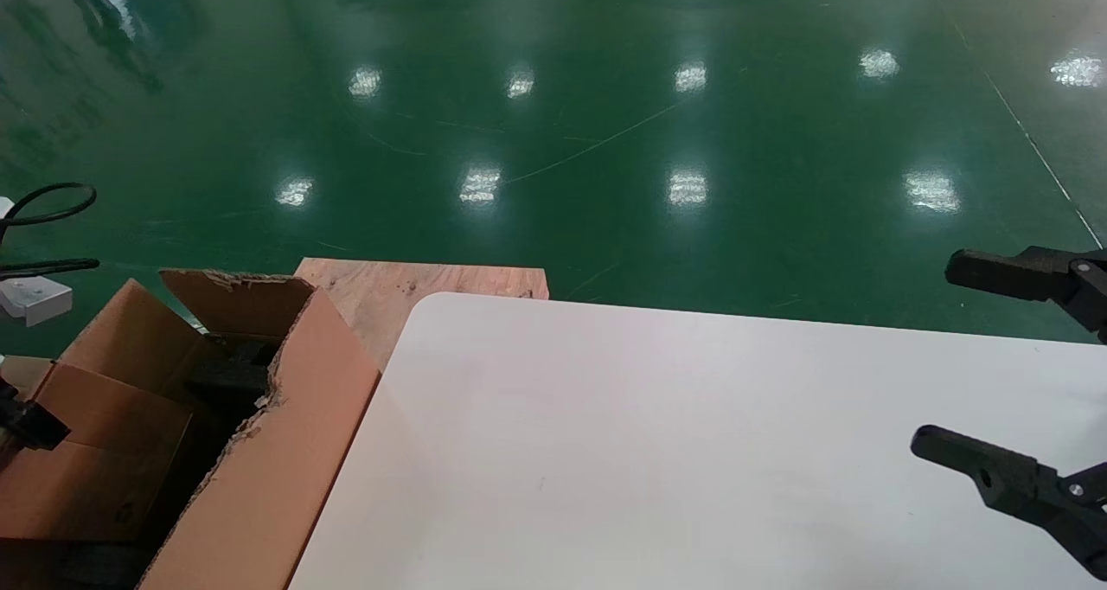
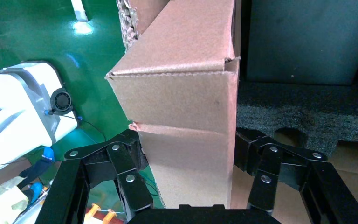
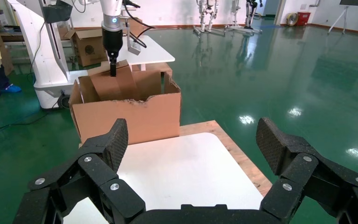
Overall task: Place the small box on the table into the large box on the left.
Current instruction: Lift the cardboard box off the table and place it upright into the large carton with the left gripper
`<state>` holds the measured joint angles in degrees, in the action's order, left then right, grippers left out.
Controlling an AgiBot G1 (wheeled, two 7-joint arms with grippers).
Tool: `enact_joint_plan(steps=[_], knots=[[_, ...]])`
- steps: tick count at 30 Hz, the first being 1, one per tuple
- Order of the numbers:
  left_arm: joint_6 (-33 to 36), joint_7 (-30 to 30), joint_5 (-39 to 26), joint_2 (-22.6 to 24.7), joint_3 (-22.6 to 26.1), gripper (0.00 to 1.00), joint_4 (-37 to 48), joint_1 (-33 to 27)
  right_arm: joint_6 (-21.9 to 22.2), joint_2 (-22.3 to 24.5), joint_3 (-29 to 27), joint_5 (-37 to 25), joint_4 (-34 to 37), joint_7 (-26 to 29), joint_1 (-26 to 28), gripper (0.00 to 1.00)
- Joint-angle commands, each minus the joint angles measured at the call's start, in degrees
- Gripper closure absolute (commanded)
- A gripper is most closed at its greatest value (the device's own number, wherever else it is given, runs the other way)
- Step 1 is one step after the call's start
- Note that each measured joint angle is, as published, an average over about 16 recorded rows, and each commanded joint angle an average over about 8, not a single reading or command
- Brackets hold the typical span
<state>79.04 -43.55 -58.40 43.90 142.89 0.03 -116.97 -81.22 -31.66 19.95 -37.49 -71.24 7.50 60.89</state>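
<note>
Closed on the small box (image 2: 186,135) inside the large box (image 1: 285,452), our left gripper (image 2: 189,156) should lower before releasing; right gripper (image 3: 193,149) hangs open, empty.

A glossy green floor (image 1: 605,140) spreads behind, dotted with bright lamp reflections. A pale plywood board (image 1: 406,283) lies low at the desk's far corner. In the right wrist view, another carton (image 3: 89,45) stands beside a second white table (image 3: 156,50).
</note>
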Motion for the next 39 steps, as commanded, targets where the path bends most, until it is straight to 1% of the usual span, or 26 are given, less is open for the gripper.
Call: enact_joint_plan(steps=[1,2,3,9,10,11,39], knots=[[-0.1,-0.2,0.0,-0.1,0.0,1.00,0.0,0.2,0.0,0.0,0.0,0.0,0.0,0.0,0.0,0.00],[0.0,-0.2,0.0,-0.1,0.0,0.97,0.0,0.3,0.0,0.0,0.0,0.0,0.0,0.0,0.0,0.00],[0.1,-0.3,0.0,-0.2,0.0,0.88,0.0,0.3,0.0,0.0,0.0,0.0,0.0,0.0,0.0,0.00],[0.3,-0.9,0.2,-0.5,-0.1,0.13,0.1,0.6,0.0,0.0,0.0,0.0,0.0,0.0,0.0,0.00],[0.3,-1.0,0.2,-0.5,-0.1,0.03,0.1,0.6,0.0,0.0,0.0,0.0,0.0,0.0,0.0,0.00],[0.3,-1.1,0.1,-0.5,-0.1,0.00,0.1,0.7,0.0,0.0,0.0,0.0,0.0,0.0,0.0,0.00],[0.3,-0.7,0.2,-0.3,-0.2,0.00,0.0,0.4,0.0,0.0,0.0,0.0,0.0,0.0,0.0,0.00]])
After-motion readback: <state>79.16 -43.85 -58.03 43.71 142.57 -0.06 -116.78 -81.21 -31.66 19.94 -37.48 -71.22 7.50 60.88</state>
